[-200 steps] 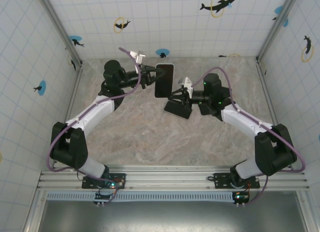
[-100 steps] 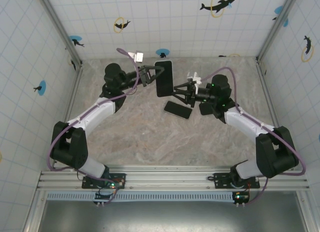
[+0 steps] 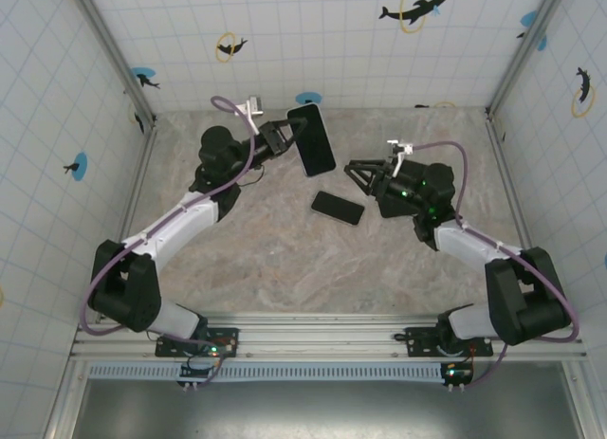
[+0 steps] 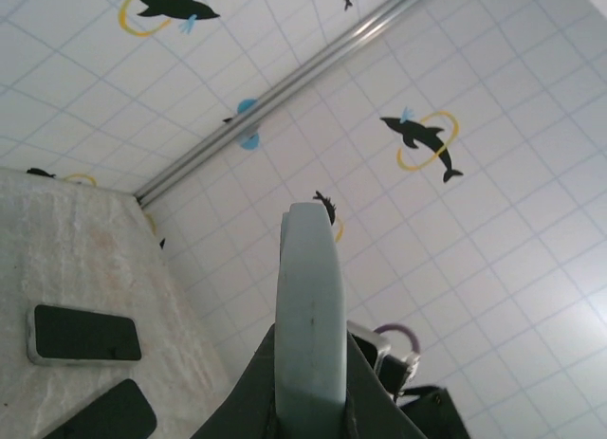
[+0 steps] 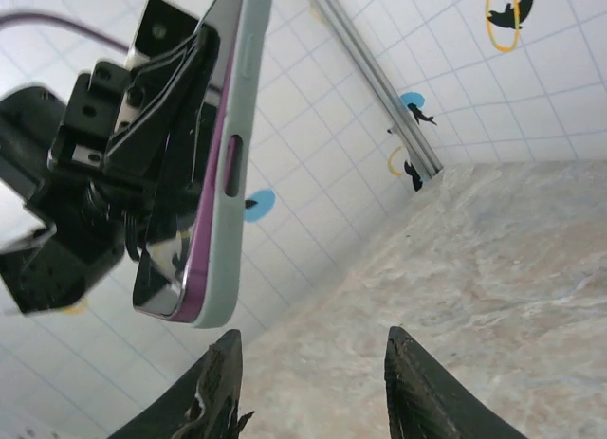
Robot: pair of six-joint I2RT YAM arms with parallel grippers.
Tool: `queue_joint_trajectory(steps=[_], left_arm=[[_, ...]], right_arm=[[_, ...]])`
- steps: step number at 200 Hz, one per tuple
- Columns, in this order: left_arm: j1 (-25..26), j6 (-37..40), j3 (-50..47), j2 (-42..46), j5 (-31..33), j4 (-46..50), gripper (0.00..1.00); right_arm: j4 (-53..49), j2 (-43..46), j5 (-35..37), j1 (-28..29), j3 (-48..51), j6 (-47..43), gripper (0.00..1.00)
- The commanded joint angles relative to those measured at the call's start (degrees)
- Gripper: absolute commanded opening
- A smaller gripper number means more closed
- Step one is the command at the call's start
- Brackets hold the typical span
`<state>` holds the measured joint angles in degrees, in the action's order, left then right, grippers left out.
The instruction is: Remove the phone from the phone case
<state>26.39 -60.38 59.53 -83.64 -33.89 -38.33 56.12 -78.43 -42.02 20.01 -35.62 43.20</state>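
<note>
**Task items.** The left hand (image 3: pixel 285 136) is pressed together on one side of the pale green case (image 3: pixel 313 140) and holds it raised over the rear of the desk (image 3: pixel 285 259). A dark phone (image 3: pixel 338 208) lies flat on the desk below, touching neither hand. Whether the case is empty cannot be confirmed.

**Right hand.** The right hand (image 3: pixel 355 170) is spread and empty, near the case.

**Handling (judgement).** The phone is likely stiff, light, slick-faced and breakable, so grip it by its long edges. The case rim probably flexes.

**Surroundings.** The desk is flat with a mottled stone pattern. The walls are white tile with dolphin stickers (image 3: pixel 414 9).
</note>
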Motion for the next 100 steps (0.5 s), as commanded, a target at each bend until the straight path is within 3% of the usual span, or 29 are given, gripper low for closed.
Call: queue_joint_trajectory(steps=[1,100], left_arm=[[0.89,-5.18,-1.22,1.55,3.57,-5.45,0.00],[1.88,-9.82,-2.22,-0.71,4.20,-11.12,0.00]], right_arm=[[8.12,0.93,3.63,1.05,1.38,12.02,0.42],[10.13,-2.85,4.37,3.70,-0.47,16.56,0.38]])
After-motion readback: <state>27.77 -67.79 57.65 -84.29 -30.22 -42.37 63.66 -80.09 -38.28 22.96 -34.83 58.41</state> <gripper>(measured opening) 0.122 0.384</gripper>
